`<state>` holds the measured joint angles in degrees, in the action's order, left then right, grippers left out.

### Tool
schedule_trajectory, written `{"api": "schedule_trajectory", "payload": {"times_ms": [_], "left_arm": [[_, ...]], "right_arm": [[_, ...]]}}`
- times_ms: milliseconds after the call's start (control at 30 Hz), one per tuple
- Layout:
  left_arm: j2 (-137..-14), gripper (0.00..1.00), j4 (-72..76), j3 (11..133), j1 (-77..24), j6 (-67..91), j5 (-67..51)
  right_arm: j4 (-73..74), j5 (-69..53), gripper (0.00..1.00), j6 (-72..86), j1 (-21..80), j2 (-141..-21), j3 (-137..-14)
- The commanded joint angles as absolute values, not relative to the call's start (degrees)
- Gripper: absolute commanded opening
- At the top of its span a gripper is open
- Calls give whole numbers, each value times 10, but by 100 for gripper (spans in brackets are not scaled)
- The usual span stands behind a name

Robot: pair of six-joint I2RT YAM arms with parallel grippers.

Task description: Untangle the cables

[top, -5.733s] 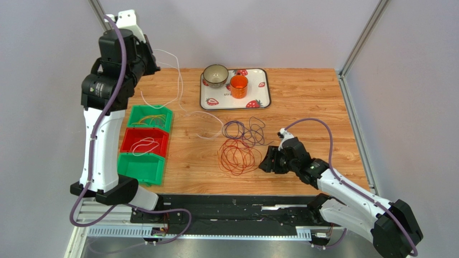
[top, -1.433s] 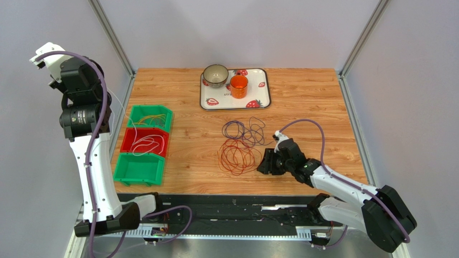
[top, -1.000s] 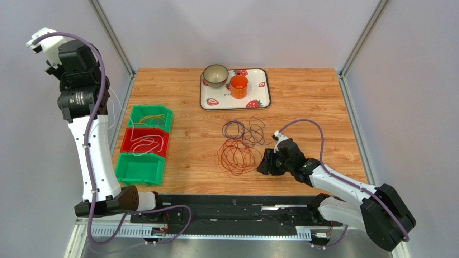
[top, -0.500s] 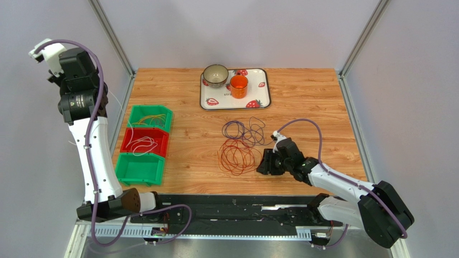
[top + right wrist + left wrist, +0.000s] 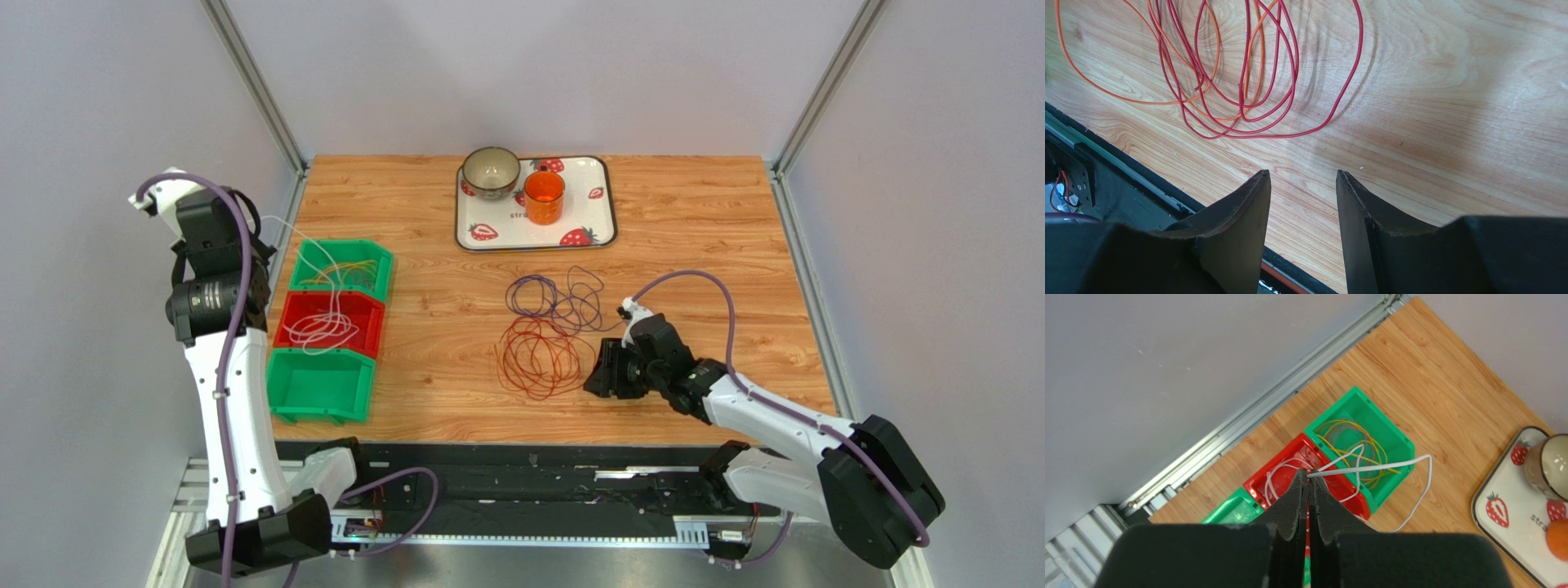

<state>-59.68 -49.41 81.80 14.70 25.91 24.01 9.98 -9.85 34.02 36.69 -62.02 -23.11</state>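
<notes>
My left gripper [image 5: 1310, 473] is shut on a white cable [image 5: 1376, 470] and holds it in the air above the bins; in the top view it [image 5: 254, 227] is at the table's left edge. The white cable [image 5: 321, 328] trails down into a red bin [image 5: 363, 321]. Yellow cables [image 5: 337, 263] lie in a green bin [image 5: 383, 272]. Dark red and orange coils [image 5: 540, 355] and a purple coil [image 5: 552, 294] lie mid-table. My right gripper [image 5: 597, 374] is open and empty, low over the wood just right of the red cable [image 5: 1290, 67] and orange cable [image 5: 1106, 86].
An empty green bin [image 5: 317, 390] stands in front of the red one. A strawberry tray [image 5: 597, 208] at the back holds a bowl [image 5: 491, 172] and an orange cup [image 5: 543, 196]. The black table edge [image 5: 1118, 165] is close to my right gripper.
My left arm has come down from high at the left towards the bins, with the white cable in it. More white cable now lies in the red bin. The right arm has barely moved.
</notes>
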Motion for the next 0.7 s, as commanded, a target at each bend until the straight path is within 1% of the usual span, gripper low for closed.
{"api": "schedule_trajectory", "payload": {"times_ms": [0, 200, 533, 667], "left_arm": [[-563, 0, -478, 772, 148, 280, 174], [-536, 0, -476, 709, 148, 276, 194], [-561, 0, -499, 669, 147, 287, 291], [-576, 0, -508, 665, 147, 291, 301]], "right_arm": [[76, -105, 47, 330, 368, -610, -242], [76, -104, 47, 331, 368, -603, -240], [76, -101, 47, 332, 367, -599, -238], [76, -102, 47, 331, 367, -599, -238]]}}
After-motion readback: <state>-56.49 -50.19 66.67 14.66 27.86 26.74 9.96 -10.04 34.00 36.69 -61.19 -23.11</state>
